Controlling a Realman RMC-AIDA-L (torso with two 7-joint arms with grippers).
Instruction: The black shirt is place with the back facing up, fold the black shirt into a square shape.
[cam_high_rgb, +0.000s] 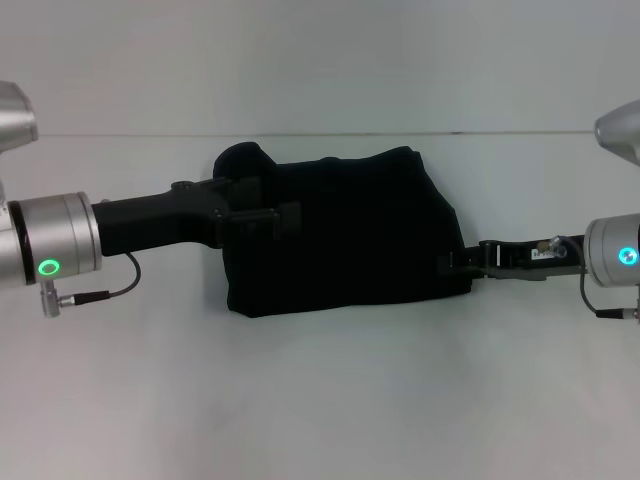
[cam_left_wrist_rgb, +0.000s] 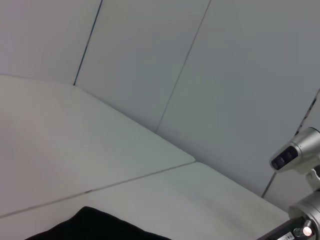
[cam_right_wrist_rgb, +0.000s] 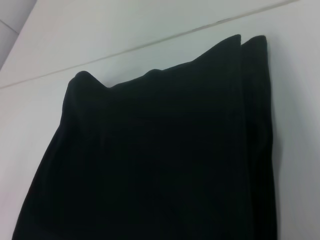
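Observation:
The black shirt (cam_high_rgb: 350, 230) lies folded into a thick, roughly rectangular bundle in the middle of the white table (cam_high_rgb: 320, 400). Its far left corner bulges up. My left gripper (cam_high_rgb: 285, 212) reaches in from the left and sits over the shirt's left part, black against black. My right gripper (cam_high_rgb: 450, 265) comes in low from the right and meets the shirt's near right edge. The right wrist view is filled by the shirt (cam_right_wrist_rgb: 160, 160), with stacked layers showing along one side. Only a corner of the shirt (cam_left_wrist_rgb: 95, 225) shows in the left wrist view.
A seam line (cam_high_rgb: 320, 134) crosses the table just beyond the shirt, and a pale panelled wall (cam_left_wrist_rgb: 210, 75) stands behind it. Bare white tabletop lies in front of the shirt. Part of my right arm (cam_left_wrist_rgb: 296, 152) shows in the left wrist view.

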